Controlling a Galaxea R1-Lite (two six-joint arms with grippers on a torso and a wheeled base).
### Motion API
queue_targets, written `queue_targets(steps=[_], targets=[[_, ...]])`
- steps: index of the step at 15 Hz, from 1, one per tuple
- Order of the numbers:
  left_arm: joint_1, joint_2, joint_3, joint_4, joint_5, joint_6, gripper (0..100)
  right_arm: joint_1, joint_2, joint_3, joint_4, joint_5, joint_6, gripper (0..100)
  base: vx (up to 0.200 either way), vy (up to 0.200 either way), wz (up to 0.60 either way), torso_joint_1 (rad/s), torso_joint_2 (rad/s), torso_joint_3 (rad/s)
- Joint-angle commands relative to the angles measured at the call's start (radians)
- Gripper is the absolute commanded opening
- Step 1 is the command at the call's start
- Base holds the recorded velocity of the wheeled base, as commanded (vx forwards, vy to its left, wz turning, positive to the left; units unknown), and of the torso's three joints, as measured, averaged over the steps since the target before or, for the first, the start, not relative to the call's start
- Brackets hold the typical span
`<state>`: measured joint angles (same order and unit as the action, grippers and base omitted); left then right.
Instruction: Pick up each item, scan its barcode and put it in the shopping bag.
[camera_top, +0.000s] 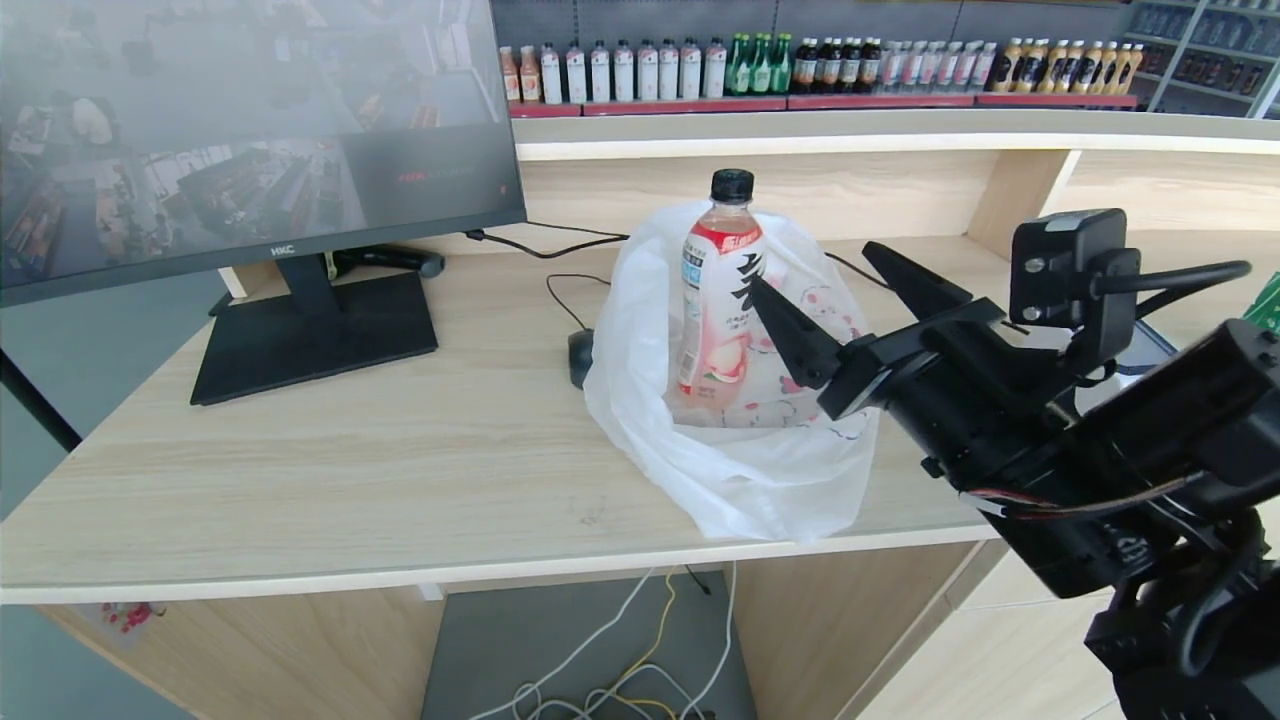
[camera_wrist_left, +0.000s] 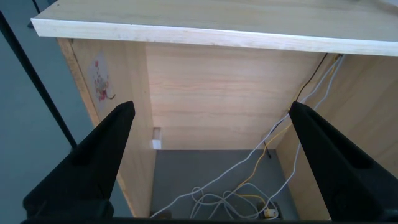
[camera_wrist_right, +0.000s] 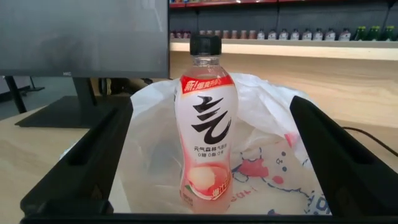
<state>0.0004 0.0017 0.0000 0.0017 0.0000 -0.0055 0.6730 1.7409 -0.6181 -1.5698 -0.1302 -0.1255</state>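
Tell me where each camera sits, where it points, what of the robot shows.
Head view: on the head, looking down over the counter at the bottle in the shopping bag; right arm and open right hand show.
Left wrist view: low in front of the counter, facing the space beneath and cables; open left hand frames it.
Right wrist view: at counter height, facing the bottle, framed by the right hand.
Shared: head and right wrist views both show bottle, shopping bag and monitor.

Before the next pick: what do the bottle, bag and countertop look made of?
Bottle: apparently clear glossy plastic; pink drink shows through, black cap. Bag: thin translucent white plastic film, crinkled and slumped. Countertop: pale matt wood grain; probably laminate, though solid wood can't be ruled out.
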Motion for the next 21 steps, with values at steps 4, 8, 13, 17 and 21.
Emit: queue_targets(steps=[4, 8, 13, 17, 21], targets=[[0.0, 0.0, 0.0, 0.0, 0.0, 0.001, 100, 0.004, -0.044, 0.032, -0.001, 0.0, 0.0, 100, 0.0, 0.0, 0.0, 0.0, 0.0, 0.0], [0.0, 0.0, 0.0, 0.0, 0.0, -0.001, 100, 0.011, -0.034, 0.026, -0.001, 0.001, 0.0, 100, -0.15, 0.0, 0.0, 0.004, 0.0, 0.004], [0.001, 0.0, 0.0, 0.0, 0.0, -0.002, 100, 0.013, -0.034, 0.034, -0.001, 0.001, -0.003, 100, 0.0, 0.0, 0.0, 0.0, 0.0, 0.0], [0.001, 0.0, 0.0, 0.0, 0.0, -0.005, 100, 0.013, -0.035, 0.041, -0.001, 0.001, -0.003, 100, 0.0, -0.1, 0.0, 0.001, 0.0, 0.001], [0.001, 0.0, 0.0, 0.0, 0.0, -0.007, 100, 0.013, -0.043, 0.06, -0.001, 0.0, -0.005, 100, 0.0, -0.2, 0.0, 0.007, 0.0, 0.004]])
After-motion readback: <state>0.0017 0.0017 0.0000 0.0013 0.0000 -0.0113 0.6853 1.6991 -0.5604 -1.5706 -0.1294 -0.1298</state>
